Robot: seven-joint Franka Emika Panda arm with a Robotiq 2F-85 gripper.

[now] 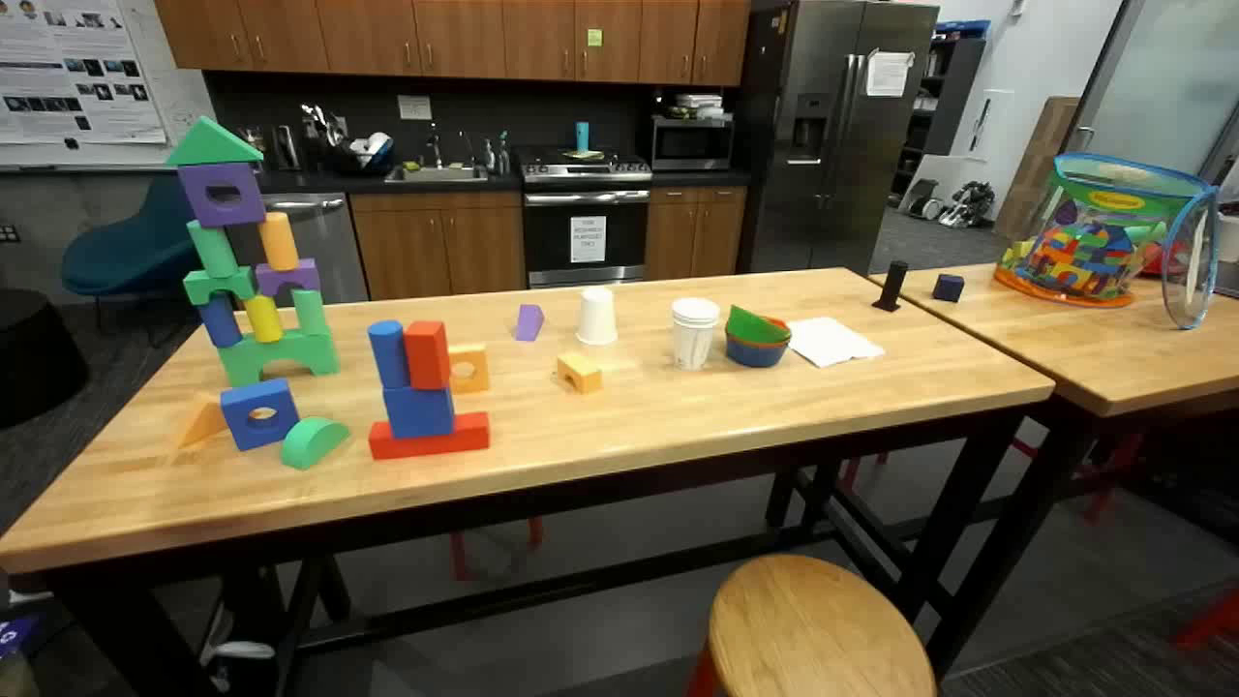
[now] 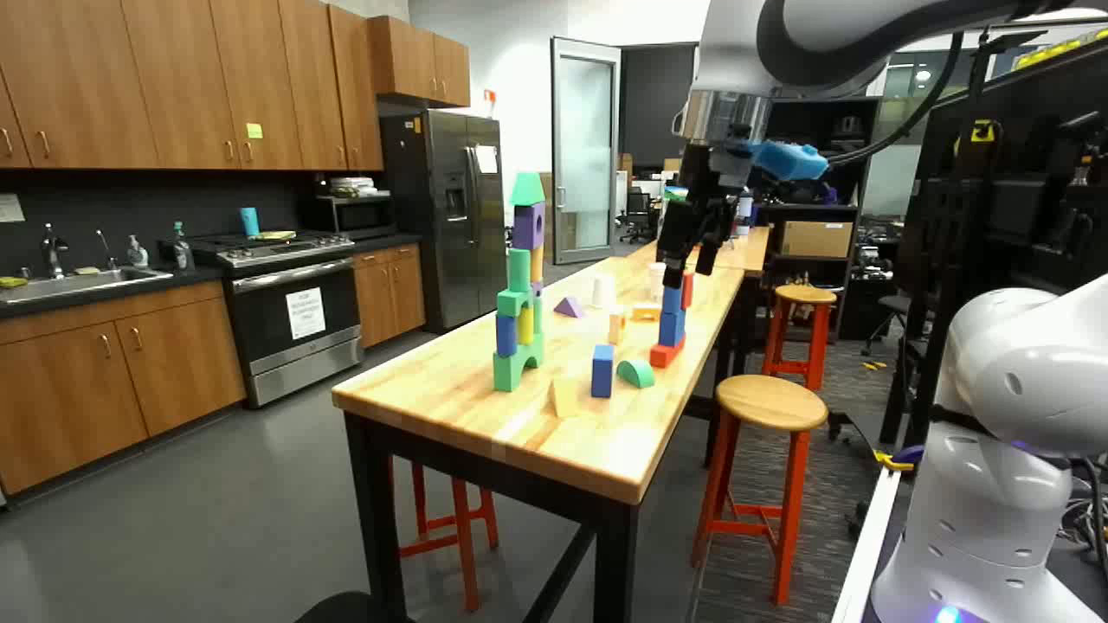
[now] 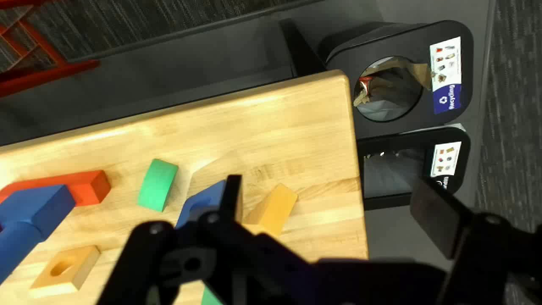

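Your end effector (image 2: 690,271), one unit: fingers spread wide, hanging over the blocks; its exact height above them you cannot tell.

Worktop (image 1: 600,421), one: pale wood on a dark frame, carrying every entry below.

Tower (image 1: 221,283), one: green, purple, blue, yellow and orange blocks, upright, with a green arch (image 1: 242,363) at the foot and a green triangle (image 1: 214,145) at the peak.

Low stack (image 1: 418,414), one, apart from the tower: red bar (image 1: 431,440) flat beneath, blue block on it, blue cylinder (image 1: 389,354) and red block (image 1: 427,354) standing side by side on top.

White sheet (image 1: 837,341), one, flat, just beside the bowls (image 1: 758,353), which are nested, blue lowest, green on top.

White cups, in stock two places: a stacked set (image 1: 694,341) near the bowls, an upturned cup (image 1: 597,319) farther along.

Blue holed block (image 1: 237,431), one, on edge near the tower; a finger partly hides it in your wrist view.

Orange wedge (image 3: 278,209), one, near that block; you see it between the fingers, below them.

Green half-round (image 1: 312,443), one, between blue holed block and low stack.

Orange holed block (image 1: 474,385), one, upright near the low stack.

Yellow arch (image 1: 581,368) and purple block (image 1: 528,323), one each, near the upturned cup.
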